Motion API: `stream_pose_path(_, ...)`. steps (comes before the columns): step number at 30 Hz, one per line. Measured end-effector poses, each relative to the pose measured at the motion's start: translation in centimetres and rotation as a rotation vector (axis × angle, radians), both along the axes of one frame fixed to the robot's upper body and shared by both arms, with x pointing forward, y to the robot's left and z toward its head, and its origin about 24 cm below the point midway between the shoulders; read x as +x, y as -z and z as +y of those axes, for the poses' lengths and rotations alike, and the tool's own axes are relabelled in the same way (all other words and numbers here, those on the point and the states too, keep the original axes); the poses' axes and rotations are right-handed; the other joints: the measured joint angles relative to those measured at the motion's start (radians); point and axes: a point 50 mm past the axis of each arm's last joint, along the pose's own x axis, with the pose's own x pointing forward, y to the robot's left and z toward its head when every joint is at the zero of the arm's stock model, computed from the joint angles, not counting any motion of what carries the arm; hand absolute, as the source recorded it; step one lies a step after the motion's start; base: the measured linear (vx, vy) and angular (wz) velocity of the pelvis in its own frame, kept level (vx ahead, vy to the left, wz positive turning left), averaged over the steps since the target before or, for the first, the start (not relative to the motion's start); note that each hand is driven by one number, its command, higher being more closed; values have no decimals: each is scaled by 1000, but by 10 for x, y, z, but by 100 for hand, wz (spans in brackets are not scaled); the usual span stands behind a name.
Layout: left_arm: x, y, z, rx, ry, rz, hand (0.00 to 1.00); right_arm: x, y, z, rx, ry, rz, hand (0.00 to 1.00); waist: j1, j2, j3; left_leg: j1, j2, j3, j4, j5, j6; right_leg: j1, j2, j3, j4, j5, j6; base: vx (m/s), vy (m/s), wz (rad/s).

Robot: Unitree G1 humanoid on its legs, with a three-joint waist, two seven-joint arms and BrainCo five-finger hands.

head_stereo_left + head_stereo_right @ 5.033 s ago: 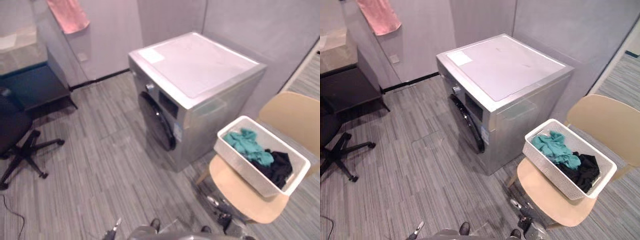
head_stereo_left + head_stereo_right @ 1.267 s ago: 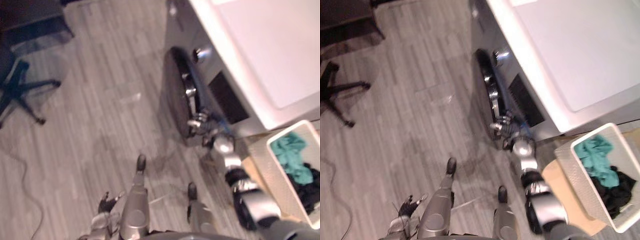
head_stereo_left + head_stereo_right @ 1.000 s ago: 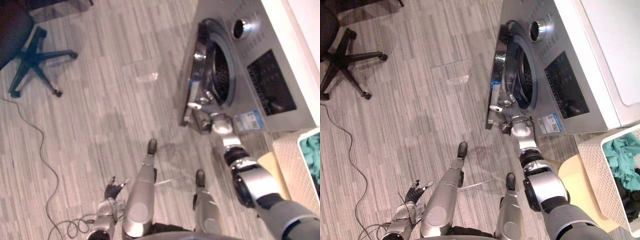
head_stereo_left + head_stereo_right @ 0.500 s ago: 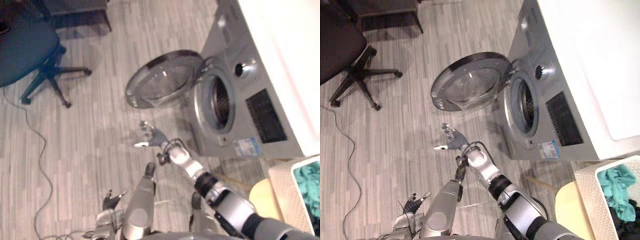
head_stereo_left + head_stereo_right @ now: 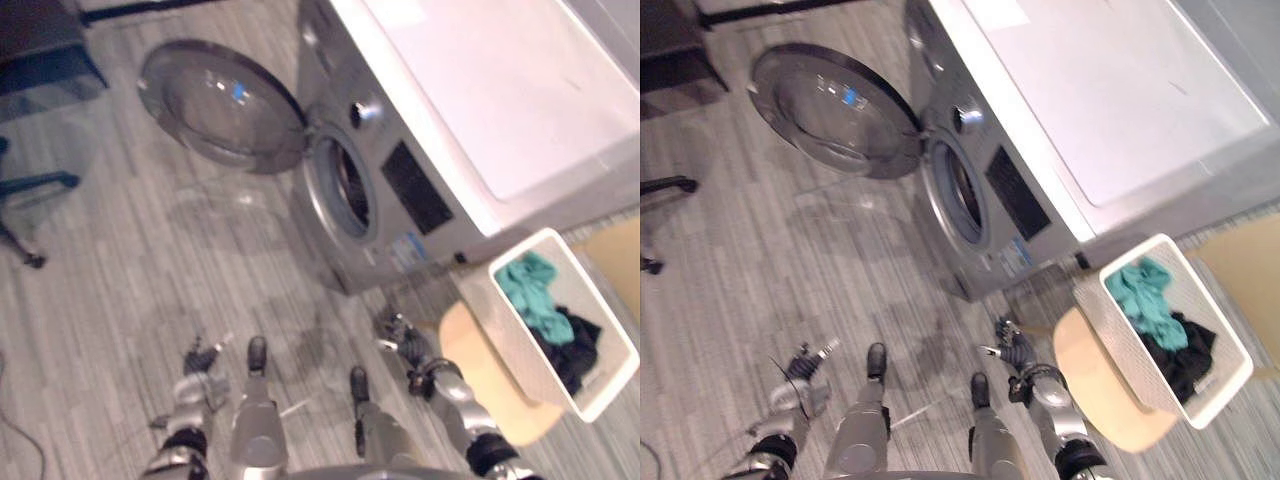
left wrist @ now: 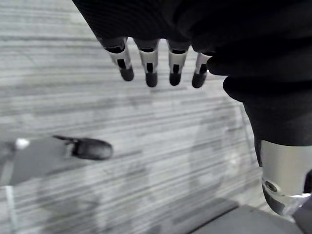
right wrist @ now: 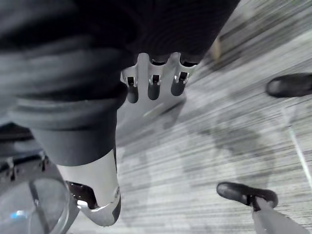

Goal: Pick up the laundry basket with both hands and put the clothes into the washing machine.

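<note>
The white laundry basket point(image 5: 510, 340) stands on the seat of a beige chair point(image 5: 480, 372), just beside the washing machine point(image 5: 480, 100). Inside the basket lie a teal cloth point(image 5: 530, 295) and black clothes point(image 5: 570, 350). The round door point(image 5: 215, 100) of the machine is swung wide open. The right hand point(image 5: 403, 340) hangs low near the chair, its fingers loose and holding nothing. The left hand point(image 5: 198, 360) hangs over the grey floor point(image 5: 90, 270), also loose and empty.

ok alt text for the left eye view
A washing machine stands with its door swung open. Beside it a white laundry basket of teal and black clothes sits on a tan chair; the left hand and right hand hang low, open.
</note>
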Motion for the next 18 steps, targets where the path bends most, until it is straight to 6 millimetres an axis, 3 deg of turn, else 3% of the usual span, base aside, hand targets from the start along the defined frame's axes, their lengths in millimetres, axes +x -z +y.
stream_pose_path(2, 16, -26, 28, 3, -94, -106, 0, -6, 2, -14, 11, 57, 11, 0, -28, -38, 10, -43, -1, -1, 100, -21, 16, -28, 2, 8, -21, 7, -1, -84, -68, -42)
stream_pose_path(3, 21, -37, 38, 7, -124, -145, 0, -10, 2, -20, 15, 84, 11, 0, -41, -40, 9, -63, 9, -1, 106, -31, 14, -30, 12, 20, -34, 8, -2, -51, -72, -30)
stream_pose_path(5, 53, -99, 75, 35, -205, -354, 0, -30, 11, -41, 40, 199, 53, 0, -53, -78, 10, -103, 21, -4, 81, -20, 0, -68, 24, 30, -62, 16, 0, -45, -54, 0)
stream_pose_path(6, 56, -117, 87, 49, -230, -405, 0, -34, 13, -44, 45, 218, 64, 0, -61, -89, 7, -114, 21, -4, 73, -12, -1, -79, 26, 30, -64, 29, -1, -15, -48, 7)
stream_pose_path(8, 64, -184, 124, 99, -316, -597, 0, -42, 15, -56, 63, 289, 75, 0, -67, -121, 9, -157, 22, -8, 73, 9, -2, -120, 38, 53, -65, 84, 16, -10, -71, 5)
stream_pose_path(10, 63, -224, 142, 112, -371, -704, 0, -37, 10, -68, 88, 361, 42, 0, -67, -123, 8, -199, 27, -19, 101, 10, -4, -140, 41, 56, -75, 108, 15, 4, -51, 5)
stream_pose_path(14, 63, -300, 159, 111, -431, -930, 0, -23, -4, -87, 141, 475, -44, 0, -64, -124, 8, -307, 57, -65, 212, -28, -7, -168, 64, 59, -103, 142, 23, -2, -49, 5)
stream_pose_path(16, 69, -320, 153, 101, -412, -997, 0, -20, -7, -90, 160, 503, -61, 0, -65, -124, 8, -349, 70, -93, 259, -49, -12, -169, 74, 57, -121, 153, 16, -10, -33, 8)
stream_pose_path(18, 77, -326, 146, 118, -374, -993, 0, -15, -11, -92, 171, 515, -84, 0, -67, -123, 8, -386, 82, -114, 299, -67, -19, -176, 79, 56, -132, 157, 11, -4, -10, 2)
